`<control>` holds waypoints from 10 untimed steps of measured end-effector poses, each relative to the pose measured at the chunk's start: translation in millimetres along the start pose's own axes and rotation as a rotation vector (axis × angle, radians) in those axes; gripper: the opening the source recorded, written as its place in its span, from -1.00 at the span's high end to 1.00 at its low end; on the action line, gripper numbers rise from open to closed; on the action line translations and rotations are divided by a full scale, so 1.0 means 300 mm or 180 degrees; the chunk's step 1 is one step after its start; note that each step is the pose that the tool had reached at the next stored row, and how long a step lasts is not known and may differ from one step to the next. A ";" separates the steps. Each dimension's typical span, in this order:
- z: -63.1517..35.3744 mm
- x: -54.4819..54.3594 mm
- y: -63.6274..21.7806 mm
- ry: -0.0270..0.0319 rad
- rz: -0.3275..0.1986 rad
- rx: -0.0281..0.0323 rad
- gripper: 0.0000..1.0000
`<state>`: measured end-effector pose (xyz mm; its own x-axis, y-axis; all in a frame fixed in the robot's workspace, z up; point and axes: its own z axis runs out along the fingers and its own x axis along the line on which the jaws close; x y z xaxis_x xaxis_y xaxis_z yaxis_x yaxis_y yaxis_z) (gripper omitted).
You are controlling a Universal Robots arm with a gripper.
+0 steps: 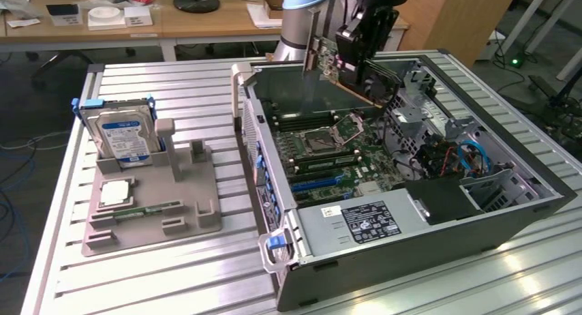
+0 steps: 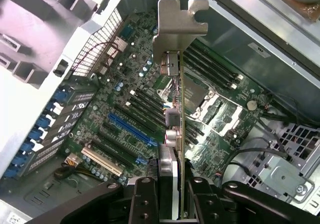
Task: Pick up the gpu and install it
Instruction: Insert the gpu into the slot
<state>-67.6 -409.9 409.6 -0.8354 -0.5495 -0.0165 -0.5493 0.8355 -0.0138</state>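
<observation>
Half done I'd say: the gripper (image 2: pixel 172 204) is clamped on the gpu (image 2: pixel 175 33), so pick-up's sorted, but it's hanging over the motherboard (image 2: pixel 112 106) near the edge of the open case (image 1: pixel 391 260) closest to the arm (image 1: pixel 304 8), not plugged in yet.

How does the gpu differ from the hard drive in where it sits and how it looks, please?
The gpu hangs in the hand above the open computer case; the hard drive stands upright in the grey holder beside it. The gpu is a thin green board with a silver bracket; the hard drive is a thicker silver block with a blue label. Both are rectangular.
</observation>
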 end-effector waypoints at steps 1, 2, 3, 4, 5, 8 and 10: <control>0.000 -0.001 -0.001 0.0000 -0.0026 0.0000 0.44; 0.000 -0.002 -0.002 -0.0001 -0.0052 -0.0001 0.44; 0.000 -0.003 -0.002 -0.0001 -0.0078 -0.0001 0.44; 0.000 -0.004 -0.003 -0.0001 -0.0104 -0.0002 0.44; 0.000 -0.006 -0.004 -0.0002 -0.0130 -0.0002 0.44; 0.001 -0.009 -0.006 -0.0003 -0.0208 -0.0003 0.44; 0.001 -0.012 -0.008 -0.0003 -0.0257 -0.0004 0.44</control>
<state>-63.4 -409.9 409.4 -0.7883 -0.6150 -0.0165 -0.6149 0.7885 -0.0138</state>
